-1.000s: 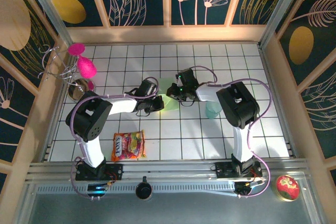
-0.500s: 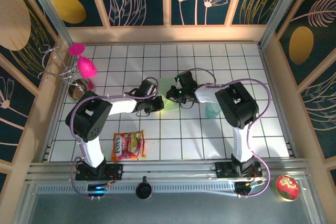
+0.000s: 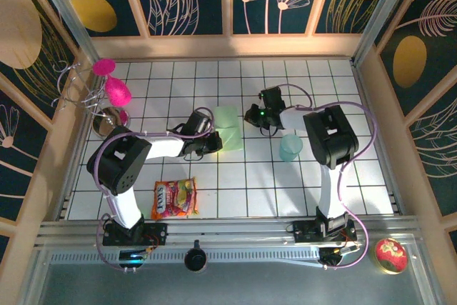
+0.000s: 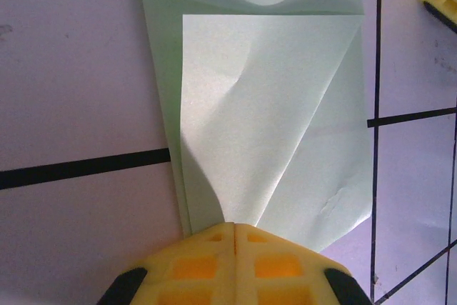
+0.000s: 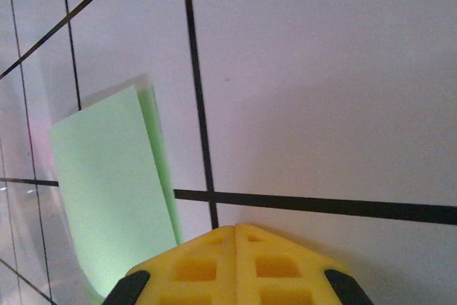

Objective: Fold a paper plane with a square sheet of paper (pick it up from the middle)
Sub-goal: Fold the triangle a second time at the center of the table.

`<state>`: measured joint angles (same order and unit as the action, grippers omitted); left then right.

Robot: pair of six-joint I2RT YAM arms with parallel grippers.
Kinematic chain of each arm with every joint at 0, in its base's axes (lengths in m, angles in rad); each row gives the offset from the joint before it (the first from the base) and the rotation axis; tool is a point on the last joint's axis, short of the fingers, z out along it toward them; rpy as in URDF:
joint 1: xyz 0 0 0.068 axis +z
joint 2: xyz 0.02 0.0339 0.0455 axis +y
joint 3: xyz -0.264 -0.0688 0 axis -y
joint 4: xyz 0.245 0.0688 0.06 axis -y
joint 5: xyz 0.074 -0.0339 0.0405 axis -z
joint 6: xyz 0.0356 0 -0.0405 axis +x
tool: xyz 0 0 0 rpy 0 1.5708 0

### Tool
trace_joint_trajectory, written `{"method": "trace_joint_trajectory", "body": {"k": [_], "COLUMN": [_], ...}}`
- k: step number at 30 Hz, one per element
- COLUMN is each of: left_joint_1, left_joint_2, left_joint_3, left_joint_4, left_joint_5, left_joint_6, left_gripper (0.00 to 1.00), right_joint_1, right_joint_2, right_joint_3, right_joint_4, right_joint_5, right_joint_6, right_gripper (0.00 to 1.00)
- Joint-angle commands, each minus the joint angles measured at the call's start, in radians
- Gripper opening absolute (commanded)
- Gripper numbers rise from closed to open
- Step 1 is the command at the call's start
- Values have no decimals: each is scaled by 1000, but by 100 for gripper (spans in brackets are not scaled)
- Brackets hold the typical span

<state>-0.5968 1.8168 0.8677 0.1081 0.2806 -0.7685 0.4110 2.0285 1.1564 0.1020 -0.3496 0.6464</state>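
The square sheet of paper, pale mint green, lies partly folded on the tiles at mid table. In the left wrist view the sheet of paper has an upper flap that narrows down into the seam of my left gripper. My left gripper sits at the paper's near left edge, shut on that flap. My right gripper hovers just right of the paper, shut with nothing in it. In the right wrist view the paper lies left of my right gripper.
A translucent teal cup stands right of the paper, beside the right arm. A candy bag lies near the front left. Pink objects and a metal bowl crowd the left edge.
My right gripper has drawn back to the right, off the paper, uncovering more of the sheet. The left gripper has stayed at the paper's edge.
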Motion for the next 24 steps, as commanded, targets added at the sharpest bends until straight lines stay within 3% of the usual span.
{"method": "trace_joint_trajectory", "body": {"k": [1,9,13,24], "left_joint_1": [-3,10,33,77], "left_joint_2": [-26,-77,-46,56], "left_joint_3": [43,99,91,100], "left_joint_4": [-86,-6,52,110], "left_joint_5": [0,-52,-22,20], "left_joint_6": [5,-26,-50,-51], "left_gripper": [0,19,25,27], "right_joint_1": [22,70,100,166], "right_joint_2": [-97,-240,-249,-170], "right_joint_3": [-7,-134,-177,-182], "right_joint_4": [-30,5,53,104], "right_joint_5": [26,-15,-60,-66], "right_joint_6": [-19,94,167,285], "right_gripper": [2,30,40,41]}}
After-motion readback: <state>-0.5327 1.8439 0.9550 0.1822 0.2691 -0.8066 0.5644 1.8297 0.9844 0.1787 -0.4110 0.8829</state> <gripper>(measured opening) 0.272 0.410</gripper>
